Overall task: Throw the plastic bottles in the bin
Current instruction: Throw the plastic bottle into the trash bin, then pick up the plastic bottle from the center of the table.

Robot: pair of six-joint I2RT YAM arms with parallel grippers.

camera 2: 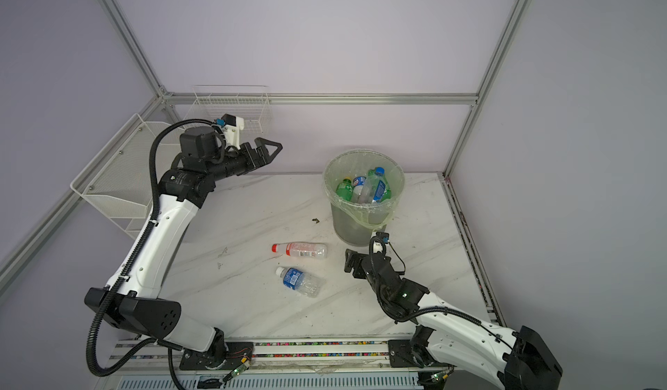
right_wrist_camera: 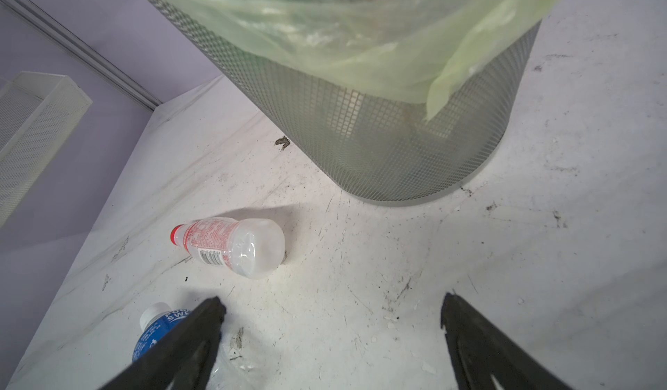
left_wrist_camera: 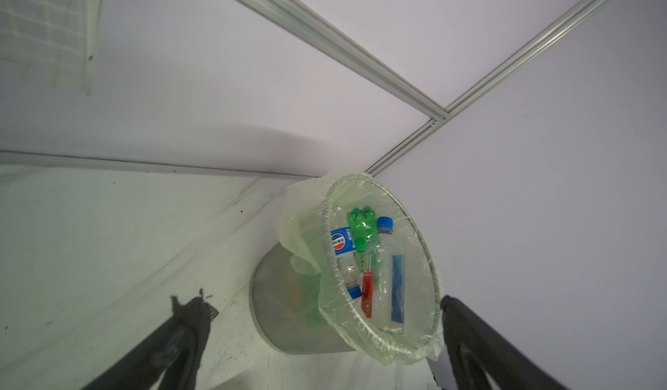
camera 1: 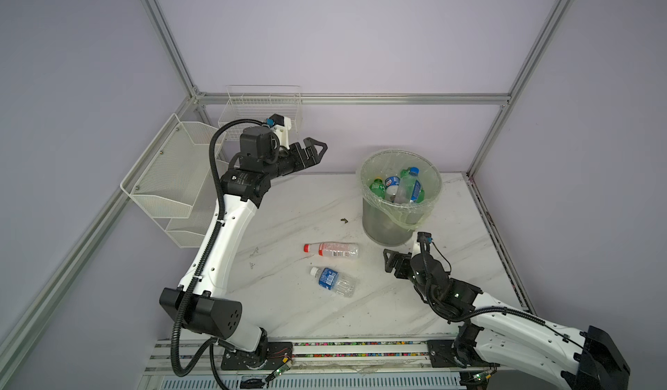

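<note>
the round grey mesh bin [camera 1: 384, 225] has a thin green plastic bag [right_wrist_camera: 361, 45] folded over its rim. it stands at the back of the white marble desk [camera 1: 288, 207], over to the right. some plastic bottles [camera 1: 400, 187] are in it now, green ones and clear ones with blue caps. they poke up close to the rim.

two more bottles lie on their sides on the desk, in front of the bin and apart from it. one is a clear bottle with a red cap and a red label [camera 1: 331, 250]. just beside it, nearer the robot, is a clear bottle with a white cap and a blue label [camera 1: 334, 281].

the left end effector [left_wrist_camera: 321, 300] is up in the air to the left of the bin. it is wide open and has nothing in it. the right end effector [right_wrist_camera: 332, 301] is low over the desk, to the right of the two bottles. it is wide open and empty too.

here is what could go wrong, i think. the bottles are round, so a bump from one finger could make them roll away. they are thin and squashy, so a hard squeeze could make one pop out. the two lie close, so a reach for one may push the other. the right arm is near the bin and could knock it or catch the bag. the pile is high, so a dropped bottle might bounce back out.
</note>
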